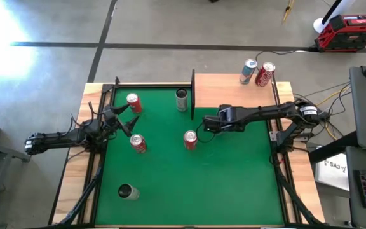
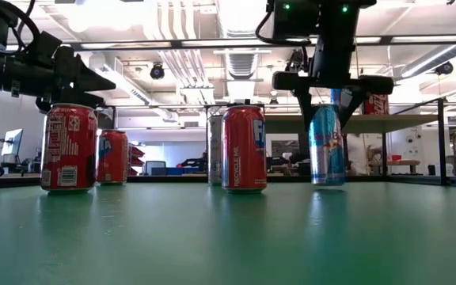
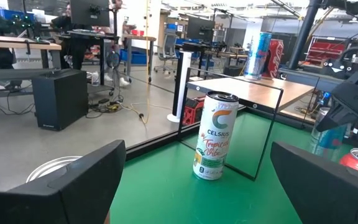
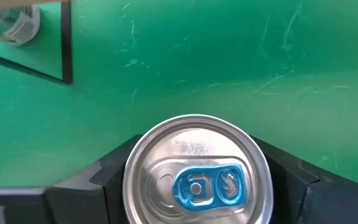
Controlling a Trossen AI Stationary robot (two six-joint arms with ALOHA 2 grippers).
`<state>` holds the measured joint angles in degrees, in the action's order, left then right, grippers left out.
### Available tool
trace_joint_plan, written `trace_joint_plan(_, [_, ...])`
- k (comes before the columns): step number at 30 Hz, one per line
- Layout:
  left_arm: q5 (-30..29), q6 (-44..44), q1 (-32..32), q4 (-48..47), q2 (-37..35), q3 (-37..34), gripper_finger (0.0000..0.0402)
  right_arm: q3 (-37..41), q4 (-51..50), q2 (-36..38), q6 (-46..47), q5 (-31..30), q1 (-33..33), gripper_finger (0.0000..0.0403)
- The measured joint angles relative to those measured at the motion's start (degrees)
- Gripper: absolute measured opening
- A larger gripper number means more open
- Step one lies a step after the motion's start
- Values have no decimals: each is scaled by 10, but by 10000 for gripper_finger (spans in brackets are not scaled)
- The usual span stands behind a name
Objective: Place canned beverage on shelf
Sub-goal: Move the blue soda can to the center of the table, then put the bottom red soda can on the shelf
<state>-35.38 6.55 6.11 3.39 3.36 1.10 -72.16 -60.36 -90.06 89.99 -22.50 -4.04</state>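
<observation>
High view – right gripper point(image 1: 203, 125): we see the right arm reach in from the right edge over the green surface point(image 1: 234, 178), its head just right of the black rail of the shelf point(image 1: 234, 89); the can it holds is hidden under the gripper here.
High view – shelf: a light-wood board at the far right corner, with two cans point(image 1: 257, 73) standing on it.
High view – left gripper point(image 1: 127, 121): it hovers near the left edge of the surface, fingers spread, between two red cans.
High view – other cans: a red can point(image 1: 190, 139) stands just beside the right gripper, a pale can point(image 1: 182, 100) just left of the rail, and a dark-topped can point(image 1: 128, 191) nearer the front left.

Low view – blue-and-silver can point(image 2: 327, 146): we see it upright, pinched near its top by the right gripper's fingers point(image 2: 302, 101); its base is at the level of the surface, and we cannot tell whether it touches.
Low view – red cans: three stand on the surface to its left.

Left wrist view – fingers point(image 3: 82, 180): wide apart, holding nothing – the pale can stands between them farther off.

Right wrist view – can top point(image 4: 197, 177): a silver lid with a blue tab, clasped on both sides by the dark fingers point(image 4: 95, 186).
</observation>
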Motion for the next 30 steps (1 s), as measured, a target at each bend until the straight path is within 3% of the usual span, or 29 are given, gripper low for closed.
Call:
trace_joint_plan(13, [0, 0, 0, 0, 0, 0, 386, -1, 10, 0, -1, 0, 2, 252])
trace_joint_plan(26, [0, 0, 0, 0, 0, 0, 386, -38, -22, 0, -6, 0, 23, 368])
trace_joint_plan(30, [0, 0, 0, 0, 0, 0, 386, -66, -51, 0, -7, -8, 38, 384])
